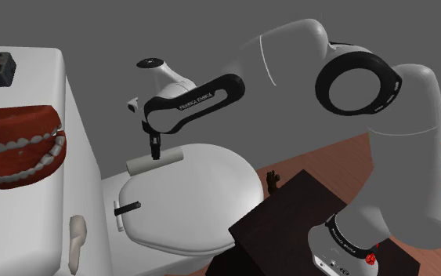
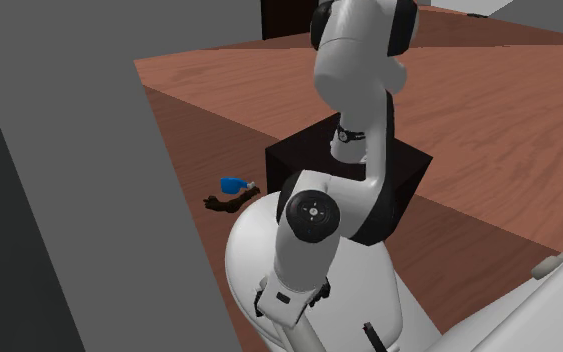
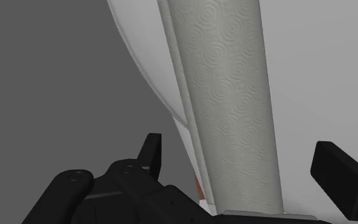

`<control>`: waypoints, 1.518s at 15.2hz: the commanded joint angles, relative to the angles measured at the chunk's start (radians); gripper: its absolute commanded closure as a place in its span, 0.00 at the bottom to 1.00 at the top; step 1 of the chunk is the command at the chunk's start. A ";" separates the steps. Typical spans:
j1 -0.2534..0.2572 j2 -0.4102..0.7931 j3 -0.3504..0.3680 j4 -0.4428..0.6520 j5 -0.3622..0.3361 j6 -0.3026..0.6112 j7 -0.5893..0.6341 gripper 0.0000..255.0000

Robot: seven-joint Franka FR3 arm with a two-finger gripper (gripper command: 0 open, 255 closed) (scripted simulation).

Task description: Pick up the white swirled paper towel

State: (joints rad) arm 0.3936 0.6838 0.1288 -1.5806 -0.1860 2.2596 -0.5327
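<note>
On the closed toilet lid [image 1: 211, 192], just in front of the tank [image 1: 77, 141], the white paper towel roll [image 1: 140, 165], embossed with swirls, lay on its side. Directly above it the black gripper [image 1: 156, 154] pointed downward with its jaws open. In the wrist view its fingers [image 3: 151, 151] straddled the roll, one on each side, neither touching it.

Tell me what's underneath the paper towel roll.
The paper towel roll lies on the closed white toilet lid, toward the tank. The strip of lid directly beneath is covered by the roll itself. The open tool straddles it.
</note>
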 commanded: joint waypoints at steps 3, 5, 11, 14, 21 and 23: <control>0.024 0.078 0.002 0.052 -0.022 0.015 -0.016 0.00; 0.026 0.096 0.000 0.054 -0.025 0.031 -0.013 0.00; 0.028 0.130 -0.005 0.061 -0.030 0.058 -0.009 0.00; 0.029 0.130 -0.005 0.060 -0.030 0.059 -0.008 1.00; 0.028 0.130 -0.005 0.061 -0.030 0.058 -0.009 1.00; 0.027 0.110 -0.002 0.056 -0.028 0.043 -0.011 1.00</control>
State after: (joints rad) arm 0.4211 0.8011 0.1258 -1.5220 -0.2144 2.3079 -0.5430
